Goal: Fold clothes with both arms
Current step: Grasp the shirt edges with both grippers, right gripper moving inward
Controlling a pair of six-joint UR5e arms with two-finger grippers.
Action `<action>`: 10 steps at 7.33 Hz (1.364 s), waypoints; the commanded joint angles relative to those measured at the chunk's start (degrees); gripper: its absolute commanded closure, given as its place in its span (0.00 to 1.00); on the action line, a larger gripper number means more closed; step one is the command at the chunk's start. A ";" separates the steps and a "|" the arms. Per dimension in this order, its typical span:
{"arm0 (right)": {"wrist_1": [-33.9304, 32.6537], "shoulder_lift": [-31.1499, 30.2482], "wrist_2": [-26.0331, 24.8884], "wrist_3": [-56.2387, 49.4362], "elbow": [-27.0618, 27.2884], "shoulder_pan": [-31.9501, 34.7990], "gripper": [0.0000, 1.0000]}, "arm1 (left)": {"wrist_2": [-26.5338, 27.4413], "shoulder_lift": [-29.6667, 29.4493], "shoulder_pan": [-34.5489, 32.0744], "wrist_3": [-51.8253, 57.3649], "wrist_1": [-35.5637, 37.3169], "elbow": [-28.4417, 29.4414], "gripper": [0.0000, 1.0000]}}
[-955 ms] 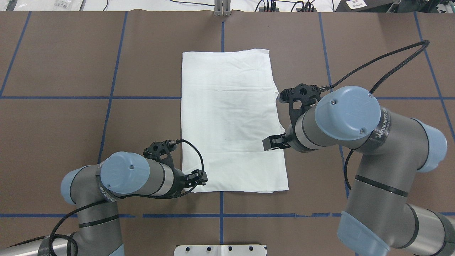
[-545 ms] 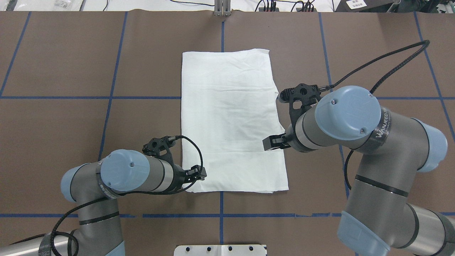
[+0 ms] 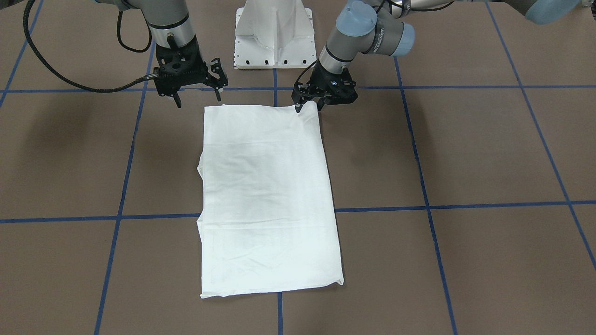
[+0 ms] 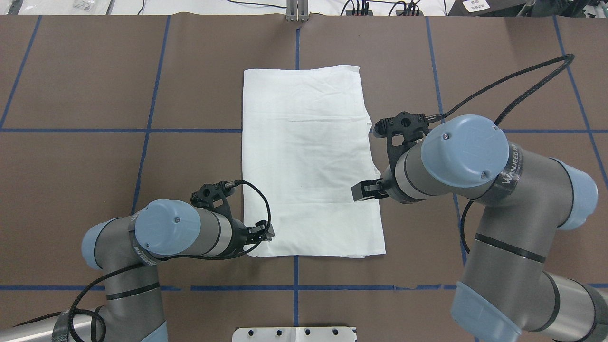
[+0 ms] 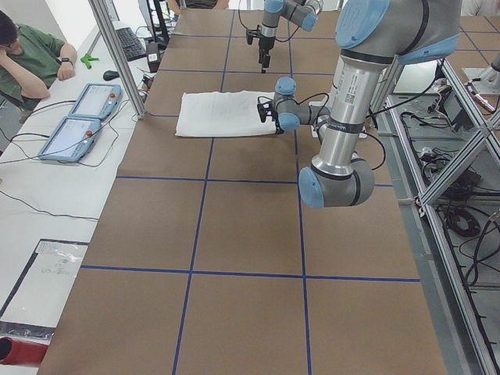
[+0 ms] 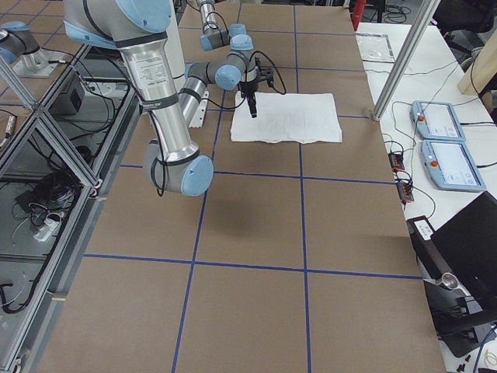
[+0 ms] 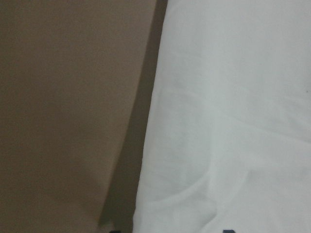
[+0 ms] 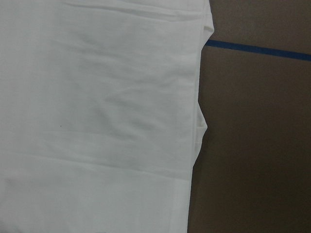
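Note:
The clothes are one white shirt [image 3: 267, 195] folded into a long rectangle [image 4: 308, 161] in the middle of the brown table. My left gripper [image 3: 308, 108] is open and low at the shirt's near left corner, its fingertips straddling that corner. In the left wrist view the shirt's edge [image 7: 233, 121] fills the right half, very close. My right gripper [image 3: 198, 99] is wide open and hovers above the table just beside the shirt's near right corner, holding nothing. The right wrist view looks down on the shirt's right edge [image 8: 97, 121].
The white pedestal base [image 3: 274, 32] stands just behind both grippers. Blue tape lines [image 4: 149, 130] grid the brown table cover. In the exterior left view a person [image 5: 27, 55] sits beyond the far side, by two control pendants [image 5: 78, 117] and a metal post [image 5: 117, 55].
My left gripper has drawn slightly left and away from the table's near edge at the shirt's corner. The right arm and the shirt have not moved.

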 commanded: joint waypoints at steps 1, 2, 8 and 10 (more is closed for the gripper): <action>0.00 -0.01 -0.07 -0.02 -0.03 0.00 0.00 | -0.09 0.00 0.08 -0.01 -0.03 0.31 0.47; 0.00 -0.01 -0.07 -0.02 -0.12 0.00 0.00 | -0.09 0.00 0.08 0.08 -0.03 0.40 0.47; 0.09 -0.10 -0.16 1.55 -0.30 -0.17 0.00 | -0.09 -0.09 -0.01 -0.36 0.05 -0.38 1.00; 0.26 0.60 -0.16 12.31 -0.65 -1.66 0.00 | -0.09 0.00 -0.10 -0.36 0.05 -0.56 1.00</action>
